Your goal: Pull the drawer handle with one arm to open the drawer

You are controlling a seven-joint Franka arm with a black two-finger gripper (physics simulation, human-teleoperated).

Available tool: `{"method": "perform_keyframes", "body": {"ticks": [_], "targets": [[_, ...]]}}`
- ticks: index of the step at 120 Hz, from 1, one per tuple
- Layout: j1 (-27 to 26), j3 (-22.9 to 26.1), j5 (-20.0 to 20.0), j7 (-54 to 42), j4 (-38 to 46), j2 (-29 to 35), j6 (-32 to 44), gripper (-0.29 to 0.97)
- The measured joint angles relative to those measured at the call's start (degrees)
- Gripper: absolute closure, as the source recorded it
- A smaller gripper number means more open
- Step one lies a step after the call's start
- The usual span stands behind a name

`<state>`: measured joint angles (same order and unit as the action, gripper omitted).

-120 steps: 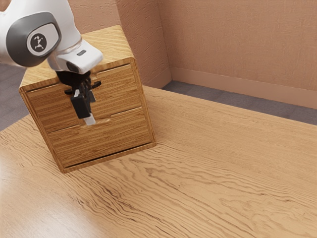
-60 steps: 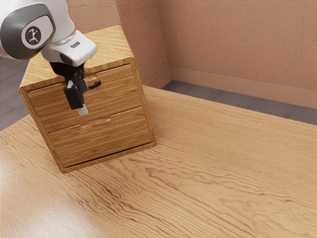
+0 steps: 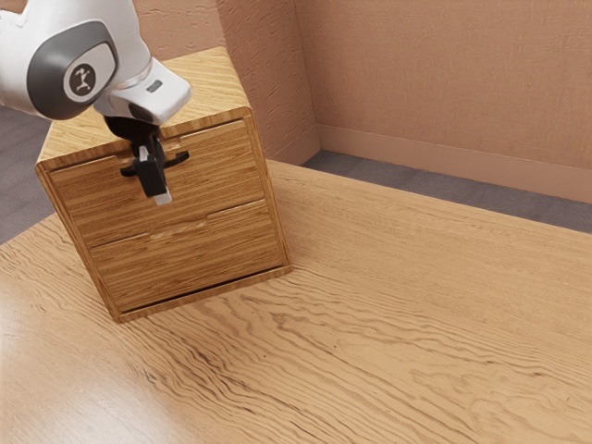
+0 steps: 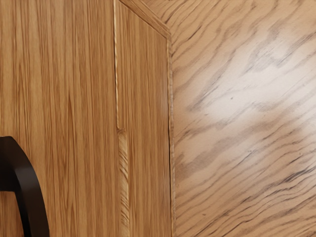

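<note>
A small wooden cabinet with two drawers stands tilted on the table at the exterior view's left. My gripper hangs point-down right in front of the upper drawer, its tip just above the seam to the lower drawer. The lower drawer's wooden handle is a low ridge a little below and right of the tip. My hand hides only the middle of the upper drawer's black handle. In the wrist view the upper drawer, the lower handle and the lower drawer lie close under my hand. Both drawers look shut.
The wooden table stretches wide to the exterior view's right of the cabinet. Brown walls and a grey floor strip lie behind it. The table borders the cabinet's base in the wrist view.
My gripper has risen from the level of the lower drawer's handle to the upper drawer's front. The drawers have not moved.
</note>
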<state>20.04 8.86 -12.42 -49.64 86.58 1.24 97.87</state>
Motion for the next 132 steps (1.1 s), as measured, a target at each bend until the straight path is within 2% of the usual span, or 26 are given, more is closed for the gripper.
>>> {"method": "perform_keyframes", "body": {"ticks": [28, 58, 81, 132], "targets": [[0.37, -0.33, -0.27, 1.11, -0.07, -0.60, 1.07, 0.01], [0.95, -0.35, -0.23, 2.23, -0.07, -0.58, 1.44, 0.19], [0.75, -0.90, 0.90, 3.00, -0.08, -0.31, 0.90, 0.26], [1.97, 0.19, 5.73, 3.68, -0.12, -0.03, -4.04, 0.22]]}}
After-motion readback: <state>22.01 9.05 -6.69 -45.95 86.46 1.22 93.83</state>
